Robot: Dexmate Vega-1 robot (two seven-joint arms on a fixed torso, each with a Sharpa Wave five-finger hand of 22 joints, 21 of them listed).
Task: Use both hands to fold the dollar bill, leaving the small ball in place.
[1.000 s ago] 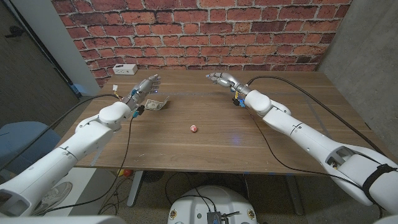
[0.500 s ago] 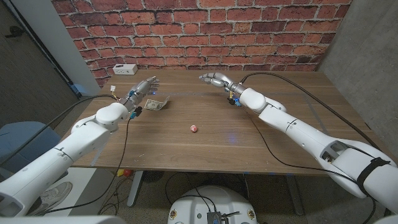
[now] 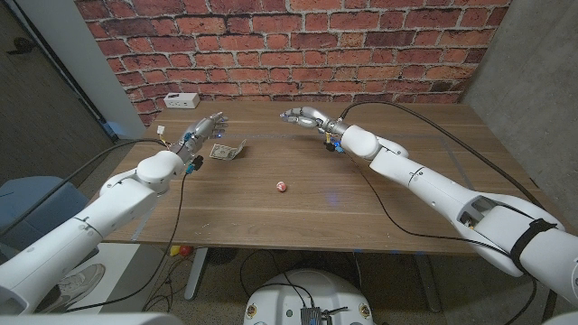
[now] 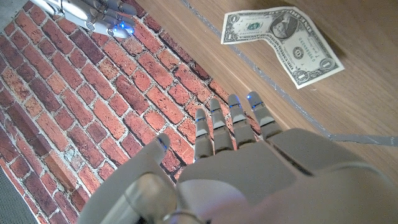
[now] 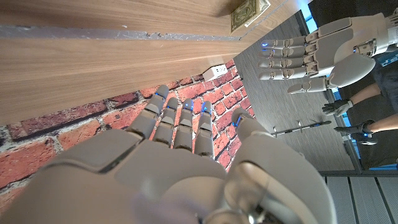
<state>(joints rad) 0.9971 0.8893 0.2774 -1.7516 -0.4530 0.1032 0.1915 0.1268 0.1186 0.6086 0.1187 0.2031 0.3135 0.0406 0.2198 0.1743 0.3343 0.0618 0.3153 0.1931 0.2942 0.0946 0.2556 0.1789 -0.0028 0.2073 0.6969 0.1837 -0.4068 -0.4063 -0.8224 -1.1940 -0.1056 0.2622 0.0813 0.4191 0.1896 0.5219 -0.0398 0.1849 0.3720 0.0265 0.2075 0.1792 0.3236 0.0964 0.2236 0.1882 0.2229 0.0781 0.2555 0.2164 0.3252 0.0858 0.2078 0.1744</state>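
Observation:
A dollar bill lies on the wooden table at the far left, one end bent up; the left wrist view shows the bill creased. My left hand hovers just behind and left of it, fingers apart, holding nothing. My right hand is over the far middle of the table, fingers stretched toward the bill and apart from it, empty. The small pink ball sits mid-table, nearer than the bill. In the right wrist view the left hand and the bill show ahead.
A white box stands at the table's far left corner against the brick wall. Black cables run along both arms. A person's gloved hands show off the table in the right wrist view.
My right hand has moved left along the far side of the table, toward the bill. My left hand has pulled slightly left and back. Bill and ball stay put.

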